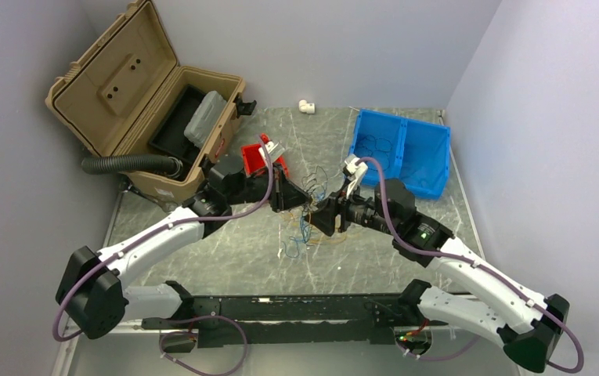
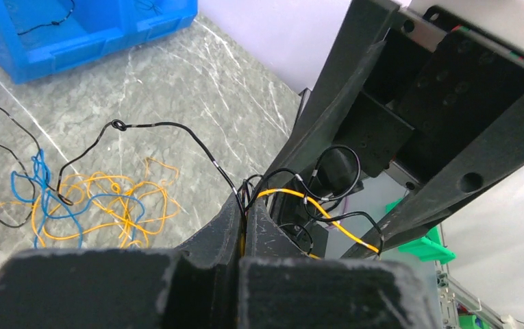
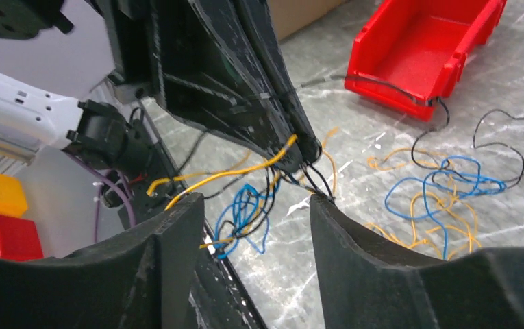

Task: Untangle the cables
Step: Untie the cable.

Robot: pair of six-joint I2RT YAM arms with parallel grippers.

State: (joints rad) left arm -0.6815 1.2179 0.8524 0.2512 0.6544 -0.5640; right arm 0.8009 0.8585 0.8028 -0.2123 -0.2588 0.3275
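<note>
Left fingers (image 2: 211,236) pinch orange and black cables (image 2: 286,192); right fingers (image 3: 173,233) stand apart beside them.

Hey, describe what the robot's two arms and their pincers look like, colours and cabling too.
Both the left arm and right arm have white link shells with chunky black joint housings. A purple cable loops along each one. The left pincer and right pincer are matt black, with two thick, tapering fingers. A small green light glows on the right arm.

White, black-jointed arms (image 1: 155,239) with purple cords (image 1: 268,176) bear the black left end effector (image 2: 245,209) and right end effector (image 3: 255,205).
</note>
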